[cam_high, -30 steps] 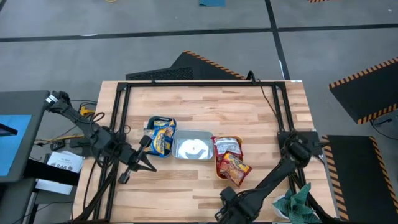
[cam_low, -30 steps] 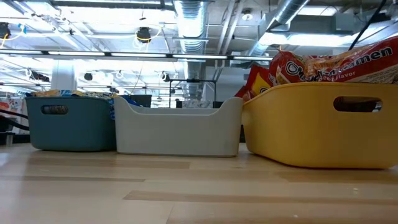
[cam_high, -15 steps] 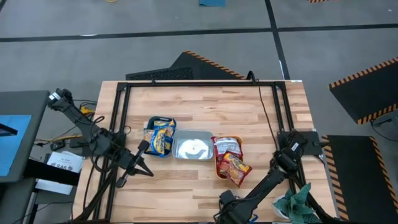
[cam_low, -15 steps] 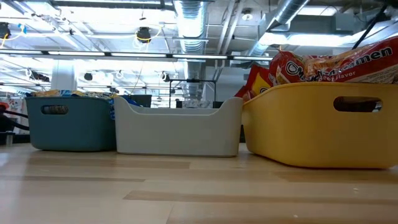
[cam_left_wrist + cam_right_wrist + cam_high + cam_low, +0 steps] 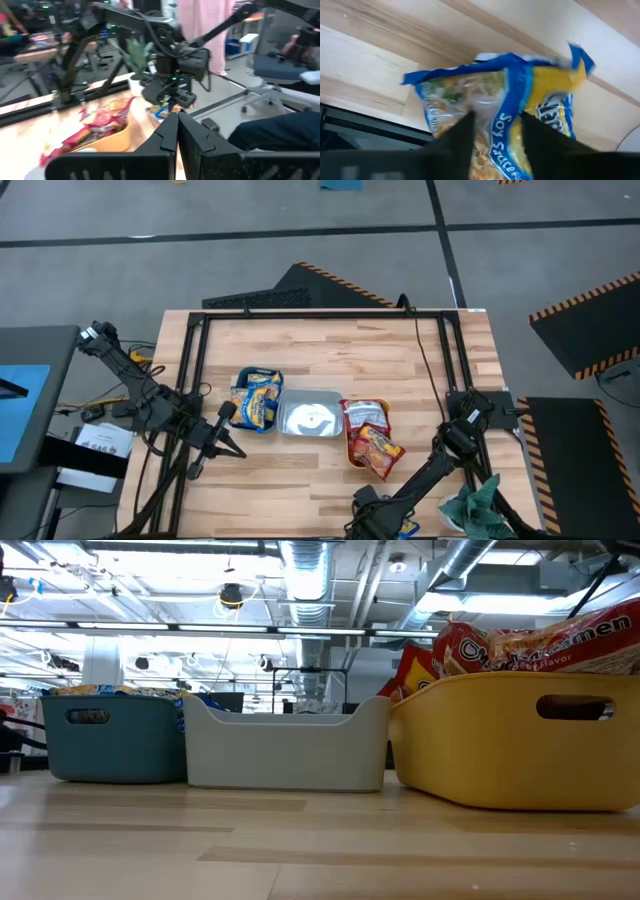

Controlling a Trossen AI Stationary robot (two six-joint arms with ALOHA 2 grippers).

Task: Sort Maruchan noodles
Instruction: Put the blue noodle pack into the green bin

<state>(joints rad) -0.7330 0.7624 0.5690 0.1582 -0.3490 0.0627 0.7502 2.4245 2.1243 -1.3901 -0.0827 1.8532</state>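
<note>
Right claw (image 5: 495, 135) straddling a yellow-and-blue noodle packet (image 5: 495, 100) at the desk's (image 5: 380, 350) near edge

Its fingers sit either side of the packet, not yet pinching; squeeze across the middle, then lift clear before swinging toward the teal bin (image 5: 257, 398). The left claw (image 5: 178, 131) waits shut by the left edge.

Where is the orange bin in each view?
High: orange bin, right end of the bin row at mid-table.
Low: right side, nearest.
Left wrist: in view, packets spilling over its rim.
Right wrist: not in it.
Shared landmark: the red packets piled in it.
</note>
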